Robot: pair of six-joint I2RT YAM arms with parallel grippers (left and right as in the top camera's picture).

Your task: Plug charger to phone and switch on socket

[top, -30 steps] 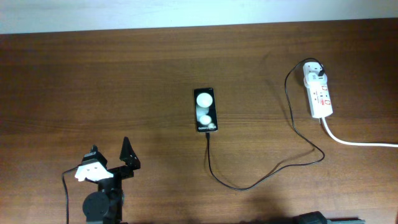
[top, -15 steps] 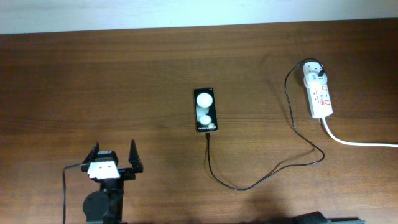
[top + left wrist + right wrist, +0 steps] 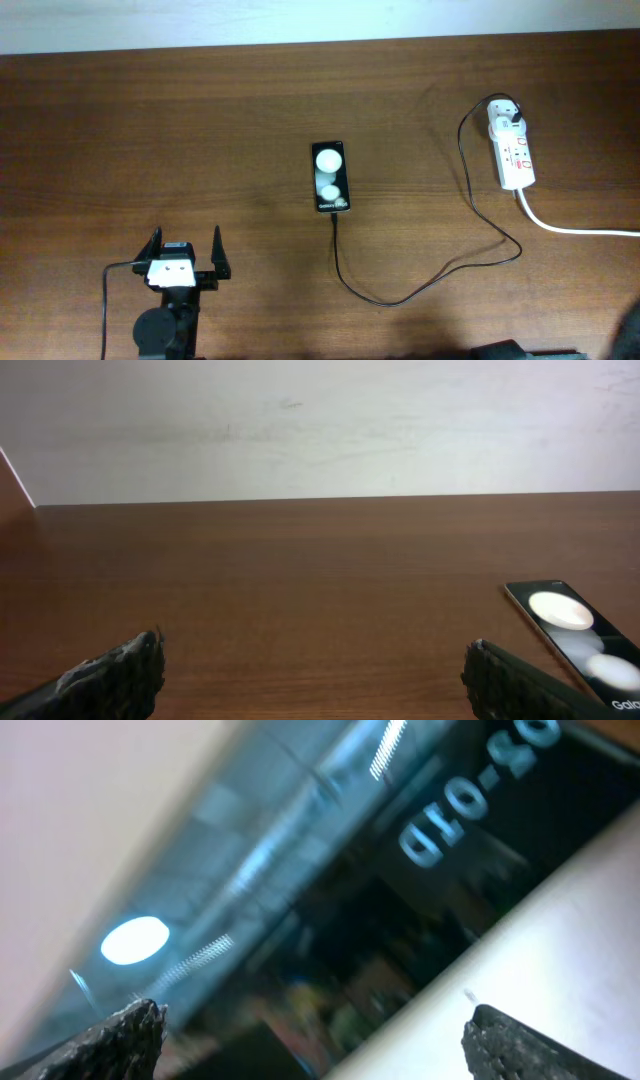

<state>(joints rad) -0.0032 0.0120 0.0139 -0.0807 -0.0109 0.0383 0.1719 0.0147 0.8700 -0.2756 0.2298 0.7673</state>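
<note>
The phone (image 3: pixel 331 176) lies flat at the table's middle, glossy black with two white round patches; it also shows at the right of the left wrist view, phone (image 3: pixel 575 630). The thin black charger (image 3: pixel 400 298) runs from the phone's near edge, loops right and climbs to the white socket (image 3: pixel 514 150) at the far right. My left gripper (image 3: pixel 185 238) stands open at the near left, well short of the phone, with nothing between its fingers (image 3: pixel 130 672). My right gripper (image 3: pixel 320 1035) is open and empty, its camera showing only a blurred room, not the table.
A thick white cord (image 3: pixel 575 229) leaves the socket toward the right edge. A white plug adapter (image 3: pixel 503 113) sits at the socket's far end. The left arm's base (image 3: pixel 165 330) is at the near edge. A dark blur (image 3: pixel 632 328) shows at the near right corner.
My left gripper has turned from a tilted pose to square, fingers pointing away across the table, and shifted slightly. A dark blur has appeared at the near right corner. Phone, charger and socket have not moved.
</note>
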